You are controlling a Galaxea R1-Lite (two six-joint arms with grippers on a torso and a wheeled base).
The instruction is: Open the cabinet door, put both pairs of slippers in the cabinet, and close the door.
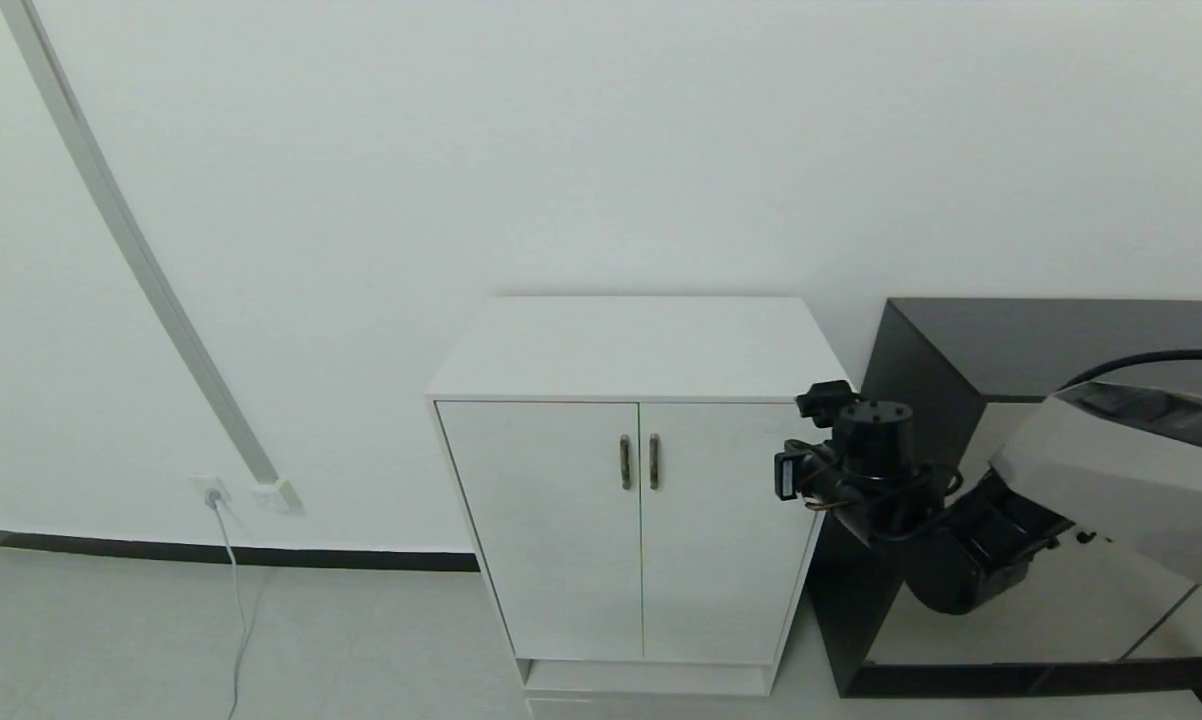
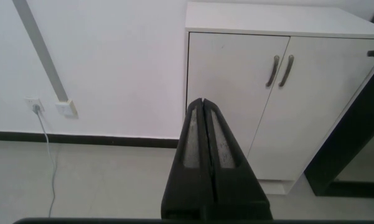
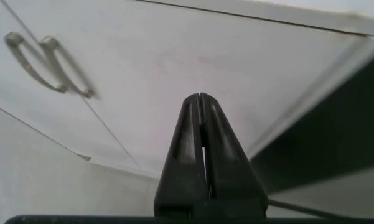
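— White cabinet is standing against the wall, both doors closed. Are we reading that right?
— We are. We are holding the right end effector pinched together near the right door's outer edge; the left end effector, also pinched together, is hovering farther off, facing the left door.

No text, label, number or sign can be read on anything here.

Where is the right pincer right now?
On the robot's right, the right pincer is shut, close before the cabinet's right door, between the handles and the black unit.
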